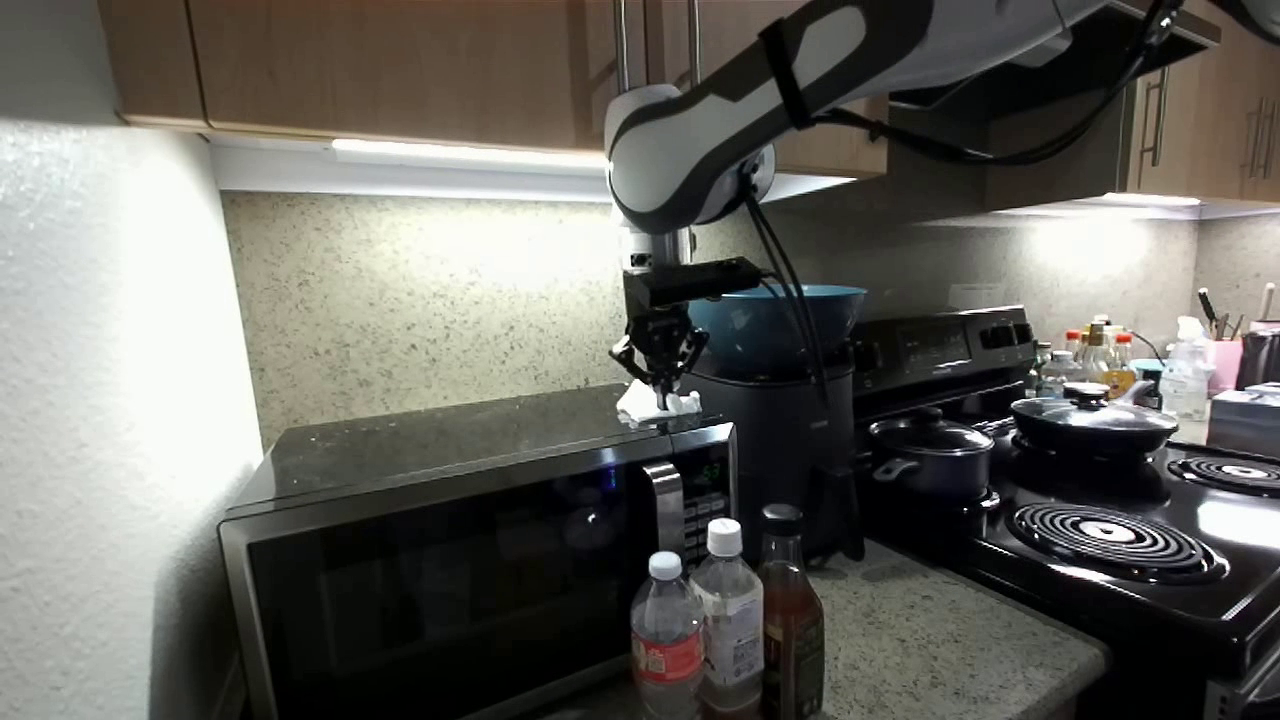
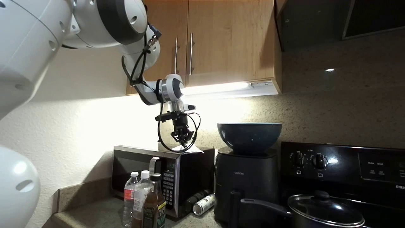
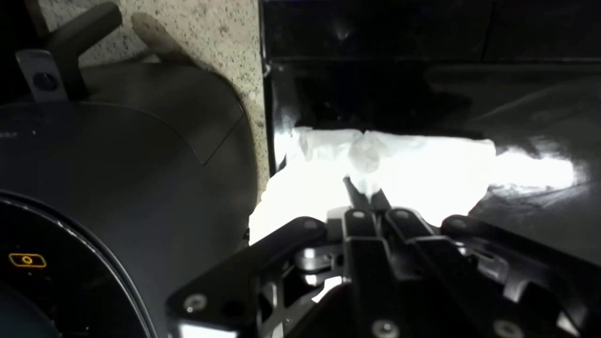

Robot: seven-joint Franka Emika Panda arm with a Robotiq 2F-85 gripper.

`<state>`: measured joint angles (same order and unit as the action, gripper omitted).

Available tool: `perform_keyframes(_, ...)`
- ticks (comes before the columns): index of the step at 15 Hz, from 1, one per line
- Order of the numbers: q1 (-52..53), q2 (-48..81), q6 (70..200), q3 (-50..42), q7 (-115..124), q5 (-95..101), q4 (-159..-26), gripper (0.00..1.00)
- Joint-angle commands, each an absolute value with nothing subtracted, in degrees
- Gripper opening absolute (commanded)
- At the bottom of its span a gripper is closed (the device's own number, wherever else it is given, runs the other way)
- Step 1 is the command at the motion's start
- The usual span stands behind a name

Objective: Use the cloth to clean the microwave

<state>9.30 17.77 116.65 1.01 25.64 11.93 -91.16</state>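
Wall: close beside the microwave; a stroke carried too far that way could bring the arm against it.
Cabinet: overhead; its clearance from the arm cannot be judged, so a steep lift risks a knock.
Microwave: dark, glossy top with what look like smears beside the cloth in the wrist view; pressing hard could shove it, pressing lightly could leave the marks.
Cloth: white, spread and crumpled on the microwave's top, at the end toward the air fryer, near the front edge; one corner seems to reach past the side edge, so once loose it could slip into the gap there.
Fingers: closed together, apparently on a small pinch of the cloth; so shallow a hold may slide off under drag, and the bare tips would then scrape the surface.
Bottles: three, upright on the counter before the microwave; if the wiping turns to its front, a low sweep would likely topple one.
Cable: loose loop hanging low before the cloth in an exterior view; it could catch a fold during a stroke.
Bowl: rests on the air fryer, near the arm; a wide swing could tip it.
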Motion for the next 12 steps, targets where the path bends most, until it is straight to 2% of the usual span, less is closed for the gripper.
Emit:
perform_keyframes(1, 8.23, 22.52, 125.07, -0.14, 25.65, 12.20, -89.73, 0.06)
perform_keyframes(7, 7.59, 25.91, 135.30, 0.43, 21.91, 8.58, -88.32, 0.06)
perform_keyframes(12, 6.20, 24.39, 132.30, 5.76, 12.85, -4.20, -87.99, 0.06)
